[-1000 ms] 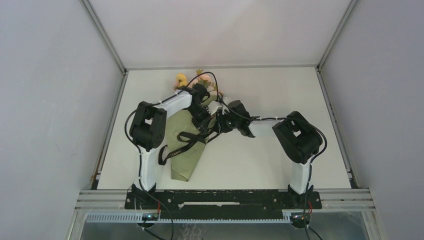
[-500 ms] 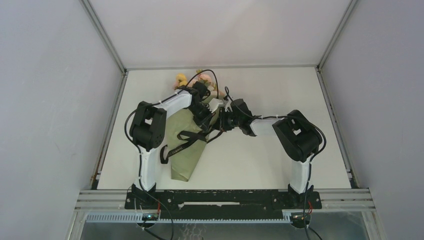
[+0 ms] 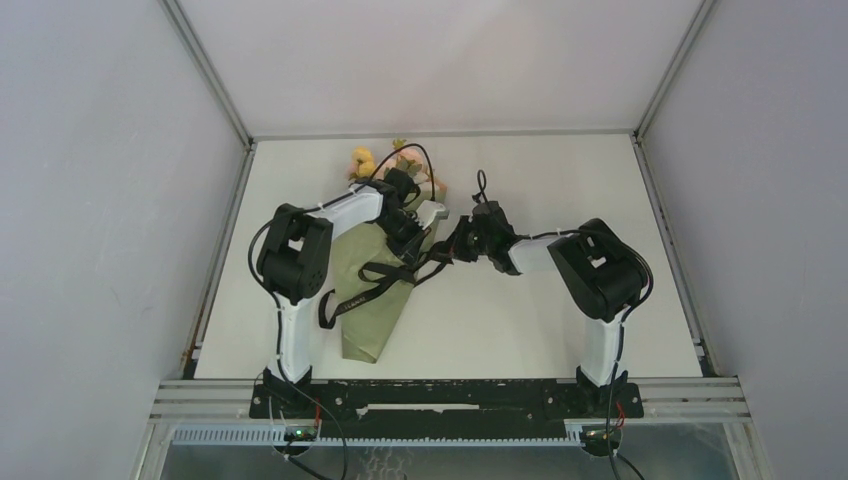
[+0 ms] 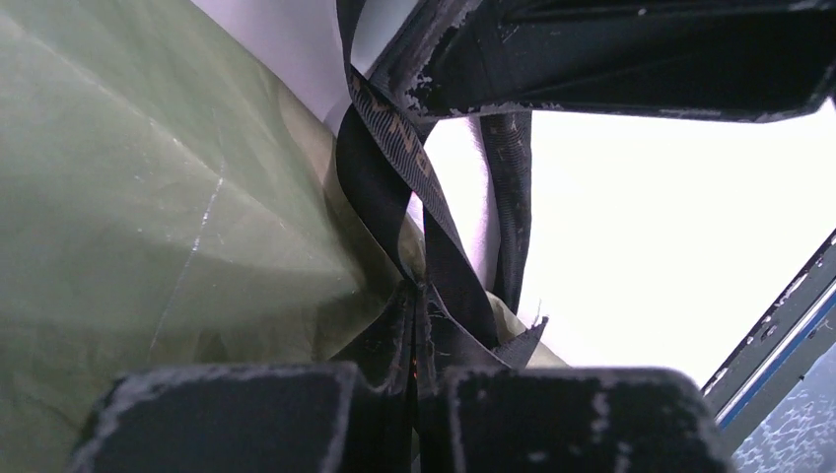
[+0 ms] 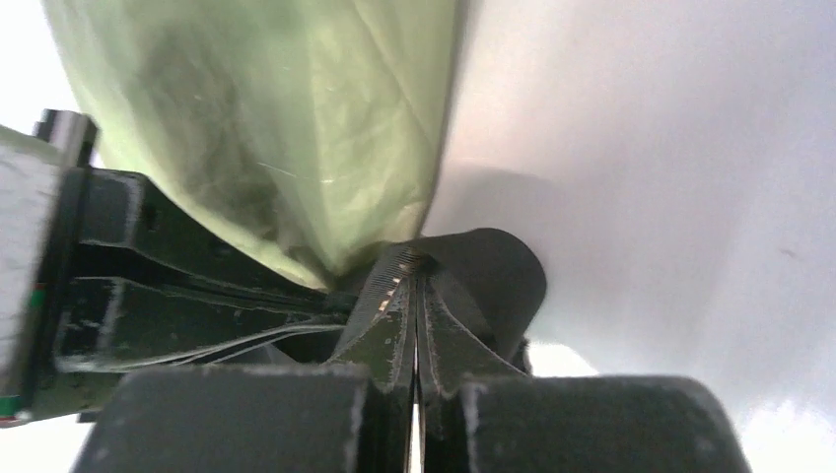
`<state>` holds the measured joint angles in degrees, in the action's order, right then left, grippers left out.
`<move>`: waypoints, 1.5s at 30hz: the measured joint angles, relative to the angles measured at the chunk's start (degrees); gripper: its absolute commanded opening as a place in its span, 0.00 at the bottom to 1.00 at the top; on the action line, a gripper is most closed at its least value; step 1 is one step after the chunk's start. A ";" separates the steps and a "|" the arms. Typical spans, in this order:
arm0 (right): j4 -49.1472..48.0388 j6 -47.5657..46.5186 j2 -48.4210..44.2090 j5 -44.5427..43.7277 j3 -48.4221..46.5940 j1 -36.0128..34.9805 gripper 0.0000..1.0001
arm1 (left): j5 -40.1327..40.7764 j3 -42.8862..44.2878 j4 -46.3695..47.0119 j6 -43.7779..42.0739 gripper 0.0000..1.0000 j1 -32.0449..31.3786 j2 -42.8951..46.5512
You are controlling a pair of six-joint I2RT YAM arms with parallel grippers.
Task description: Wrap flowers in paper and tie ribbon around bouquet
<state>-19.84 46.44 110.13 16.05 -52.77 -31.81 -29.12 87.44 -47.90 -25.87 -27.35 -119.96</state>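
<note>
My left claw (image 4: 414, 379) is shut tight on the ribbon (image 4: 394, 138). My right claw (image 5: 414, 389) is pinched shut on another stretch of it. Both sit just beside the bouquet (image 3: 375, 300), which lies on the worktop (image 3: 560, 320) with the flowers (image 3: 362, 160) pointing away from me. My worry is that pulling the ends unevenly could drag or crush the paper (image 5: 296, 118) (it looks thin). The strip could also slip from a pinch and leave the knot loose.

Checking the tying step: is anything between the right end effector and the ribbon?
Nothing visible does. The right end effector is shut on a fold of the ribbon beside the olive paper; the left end effector pinches the ribbon too.
</note>
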 measured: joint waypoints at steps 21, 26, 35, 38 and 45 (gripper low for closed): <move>-4.81 -4.24 -3.85 2.23 4.11 0.15 0.16 | -0.63 -0.52 0.02 2.99 0.00 0.50 0.61; -4.24 -6.58 -2.58 3.78 3.63 1.09 0.24 | -0.76 -0.52 0.00 2.99 0.00 0.50 0.61; -2.58 -7.82 0.17 3.39 1.75 1.42 0.31 | -0.90 -0.52 0.00 3.02 0.14 0.50 0.61; -2.27 -7.85 0.26 3.39 1.66 1.36 0.21 | -0.87 -0.52 -0.02 2.97 0.28 0.50 0.61; -0.94 -7.72 0.26 2.91 1.66 0.55 0.11 | -1.11 -0.46 -0.33 1.99 0.59 0.50 2.14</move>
<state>-20.78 38.72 110.39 18.96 -51.11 -31.27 -30.24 86.98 -48.23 -23.88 -26.85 -117.82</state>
